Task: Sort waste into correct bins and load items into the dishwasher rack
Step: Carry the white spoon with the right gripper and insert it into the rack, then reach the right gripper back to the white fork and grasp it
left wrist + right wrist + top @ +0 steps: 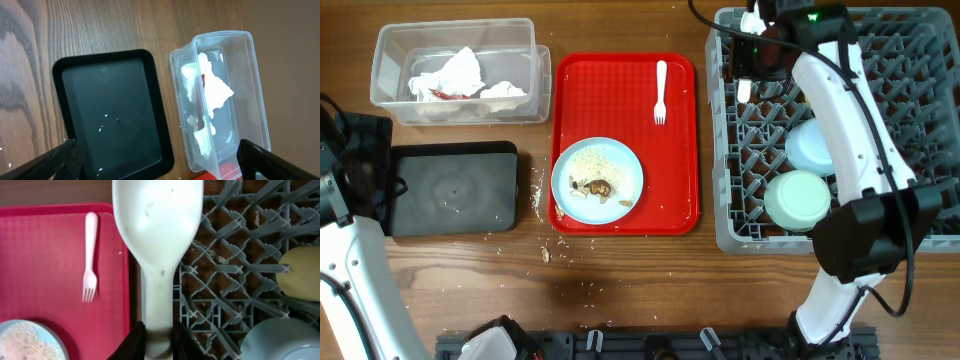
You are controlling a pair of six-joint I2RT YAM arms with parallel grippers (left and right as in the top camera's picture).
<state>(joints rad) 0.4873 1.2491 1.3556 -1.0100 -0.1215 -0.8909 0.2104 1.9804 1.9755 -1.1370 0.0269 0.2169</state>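
right hand grips one spoon at the rack's edge, left hand wide; one fork, one plate, two bowls.

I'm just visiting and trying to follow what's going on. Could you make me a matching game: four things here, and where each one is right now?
1. fork
2. napkins
3. spoon
4. pale green bowl

A. in the dishwasher rack
B. in the clear tub
C. on the red tray
D. held by the right gripper

Pairs: 1-C, 2-B, 3-D, 4-A
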